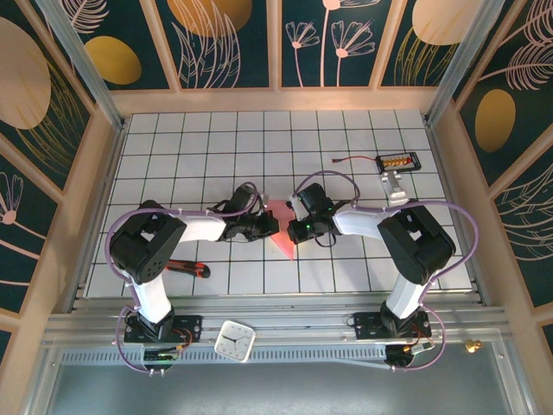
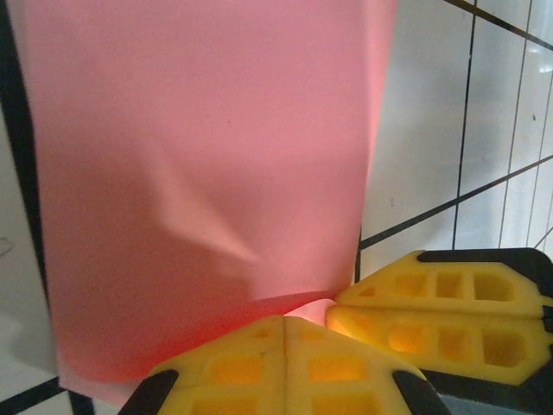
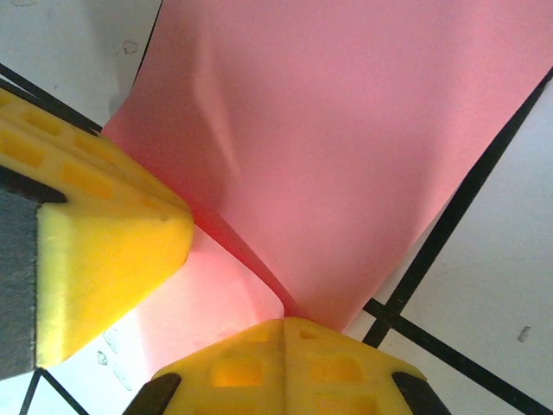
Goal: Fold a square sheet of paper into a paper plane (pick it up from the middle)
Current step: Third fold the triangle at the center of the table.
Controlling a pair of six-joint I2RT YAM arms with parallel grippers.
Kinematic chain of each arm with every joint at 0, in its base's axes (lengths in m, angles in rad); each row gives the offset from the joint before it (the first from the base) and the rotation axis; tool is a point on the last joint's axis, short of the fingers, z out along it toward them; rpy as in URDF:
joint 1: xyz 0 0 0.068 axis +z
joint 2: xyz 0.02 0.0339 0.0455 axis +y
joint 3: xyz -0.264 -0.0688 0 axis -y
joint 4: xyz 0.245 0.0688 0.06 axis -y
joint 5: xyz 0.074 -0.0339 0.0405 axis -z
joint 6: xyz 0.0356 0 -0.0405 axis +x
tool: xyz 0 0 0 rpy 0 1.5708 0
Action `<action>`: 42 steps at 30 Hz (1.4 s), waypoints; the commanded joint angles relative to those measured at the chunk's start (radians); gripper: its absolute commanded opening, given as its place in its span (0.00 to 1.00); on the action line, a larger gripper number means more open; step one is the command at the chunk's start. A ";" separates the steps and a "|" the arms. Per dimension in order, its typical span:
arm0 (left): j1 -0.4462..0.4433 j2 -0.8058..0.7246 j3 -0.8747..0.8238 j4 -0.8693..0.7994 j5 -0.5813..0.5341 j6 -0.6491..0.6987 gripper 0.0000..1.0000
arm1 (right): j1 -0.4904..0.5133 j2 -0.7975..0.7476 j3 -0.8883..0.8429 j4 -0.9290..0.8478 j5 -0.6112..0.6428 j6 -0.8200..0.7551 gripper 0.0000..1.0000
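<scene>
Across gridded table (image 1: pixel 173 156), both arms met at centre. Held up off tiles there: square sheet of paper (image 1: pixel 286 245), lower tip pointing to 6 o'clock.

Jaws of left gripper (image 2: pixel 285 353) were pressed together, pinching sheet's edge. Jaws of right gripper (image 3: pixel 285 346) were likewise clamped on it.

Judged progress: pick-up done. Soft dent showed, but no crisp crease, nose or wings, so nearly all folding was left.

Hidden: sheet's middle lay under arms from above. Layer count was unclear. Wrist views cropped sheet's outer edges.

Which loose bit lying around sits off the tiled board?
The white square clock, on the metal rail at the front; the red-handled tool and dark gadget lie on tiles.
</scene>
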 commanded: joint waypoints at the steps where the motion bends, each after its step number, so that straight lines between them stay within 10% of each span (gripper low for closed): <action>1: 0.011 0.021 -0.015 -0.036 -0.023 0.033 0.00 | 0.005 0.068 -0.025 -0.073 0.042 0.003 0.00; 24: 0.012 0.031 -0.064 -0.052 -0.068 0.071 0.00 | 0.003 0.021 -0.002 -0.104 0.054 0.005 0.00; 42: 0.012 0.024 -0.064 -0.044 -0.080 0.070 0.00 | -0.012 -0.166 0.003 -0.175 0.049 0.036 0.20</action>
